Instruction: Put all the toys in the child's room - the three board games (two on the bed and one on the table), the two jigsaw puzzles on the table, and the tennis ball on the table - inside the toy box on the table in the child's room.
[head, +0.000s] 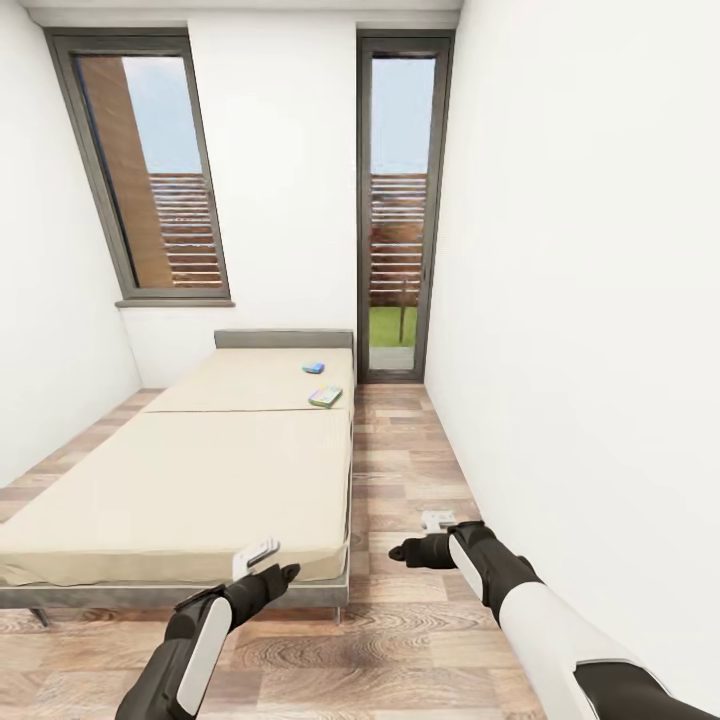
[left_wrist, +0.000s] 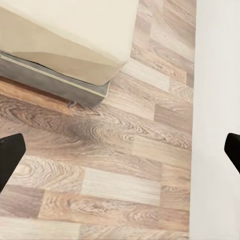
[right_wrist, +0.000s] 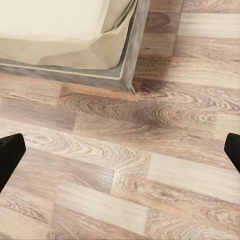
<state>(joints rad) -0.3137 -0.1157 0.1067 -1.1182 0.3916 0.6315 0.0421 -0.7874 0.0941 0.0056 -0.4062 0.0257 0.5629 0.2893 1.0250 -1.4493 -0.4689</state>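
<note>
Both arms sit low in front of the head camera, over the wood floor (head: 400, 640) at the foot of the bed (head: 200, 480). Left tool (head: 285, 572) is spread wide: in the left wrist view one dark fingertip (left_wrist: 10, 157) sits at each edge of the frame with bare floor between. Right tool (head: 400, 550) is the same, spread and empty, fingertips (right_wrist: 10, 157) far apart over the floorboards.

Progress, judging from this: nothing picked up yet. Two board games lie on the mattress near the grey headboard (head: 283, 339), on the side by the aisle. The small blue one (head: 313, 367) is closer to the headboard; the green-yellow one (head: 325, 396) is a bit nearer to us. They're apart, not stacked. Too small to read any lettering.

The surface, the toy box, the puzzles and the ball aren't visible here, so I can't say what state they're in.

Surroundings: white walls on both sides, a slanted-looking window (head: 150, 170) on the left, a narrow glass door (head: 400, 210) straight ahead at the end of the aisle.

The aisle between the bed and the right wall (head: 580, 300) is narrow but has no clutter. I'd guess driving up it puts both games in reach from the bed's edge. The main constraint is clearance on the wall side for the right arm.
</note>
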